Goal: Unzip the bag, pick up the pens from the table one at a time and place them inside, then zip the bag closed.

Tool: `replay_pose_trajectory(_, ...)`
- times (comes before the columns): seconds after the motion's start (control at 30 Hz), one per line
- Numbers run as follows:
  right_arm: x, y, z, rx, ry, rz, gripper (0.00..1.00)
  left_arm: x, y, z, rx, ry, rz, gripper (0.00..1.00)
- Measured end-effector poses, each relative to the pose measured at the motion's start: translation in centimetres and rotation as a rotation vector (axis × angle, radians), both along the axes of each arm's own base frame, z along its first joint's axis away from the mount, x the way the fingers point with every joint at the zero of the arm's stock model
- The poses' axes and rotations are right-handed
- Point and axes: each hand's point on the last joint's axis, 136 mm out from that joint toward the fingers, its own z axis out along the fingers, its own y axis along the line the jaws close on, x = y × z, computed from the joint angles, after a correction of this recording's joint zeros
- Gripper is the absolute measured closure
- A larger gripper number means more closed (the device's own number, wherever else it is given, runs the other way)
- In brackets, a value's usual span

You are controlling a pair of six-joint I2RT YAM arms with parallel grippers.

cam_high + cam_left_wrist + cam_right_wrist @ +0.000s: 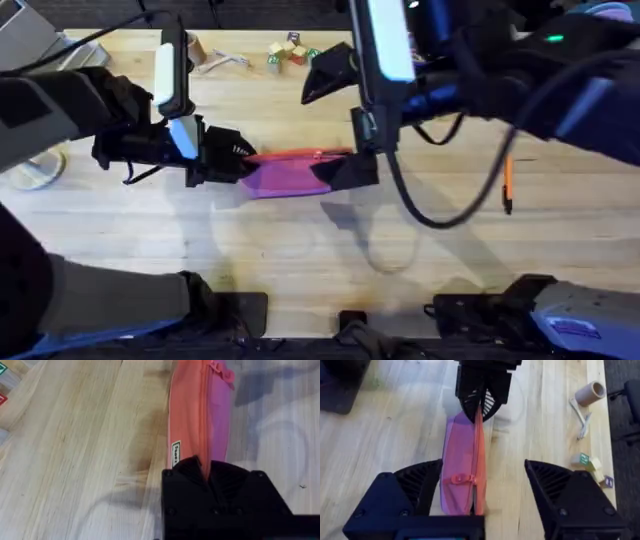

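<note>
The pink bag (290, 172) is held up off the table (300, 250) near the middle, its coral zipper side facing the far edge. My left gripper (240, 152) is shut on the bag's left end; the left wrist view shows the black fingers (207, 477) pinching the fabric (200, 420). My right gripper (340, 125) hovers over the bag's right end, jaws wide open. In the right wrist view the bag (462, 455) and its zipper pull (460, 479) sit just beside one finger (415, 495). One orange pen (507, 185) lies to the right.
Small coloured blocks (290, 50) and a tape roll (590, 392) sit near the far edge. A clear round object (35, 168) lies at the far left. A black cable (430, 215) loops from the right arm over the table.
</note>
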Motion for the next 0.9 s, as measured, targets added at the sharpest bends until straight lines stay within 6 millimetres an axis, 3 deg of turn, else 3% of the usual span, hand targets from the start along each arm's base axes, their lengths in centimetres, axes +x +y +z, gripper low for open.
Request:
replay_pose_trajectory(0.3,-2.2,-2.8,1.6,-0.051,0.028,-0.074,0.005,0.0,0.0,0.0,0.0,0.0,0.0,0.957)
replay_pose_trajectory(0.57,-2.4,-3.0,2.3,-0.004,0.194,-0.222,0.004,0.0,0.0,0.0,0.0,0.0,0.0,0.957)
replay_pose_trajectory(0.63,-1.6,-3.5,2.0,0.021,0.369,-0.428,0.004,0.0,0.0,0.0,0.0,0.0,0.0,0.957)
replay_pose_trajectory(0.9,1.3,-6.0,1.0,0.085,0.601,-0.905,0.004,0.0,0.0,0.0,0.0,0.0,0.0,0.957)
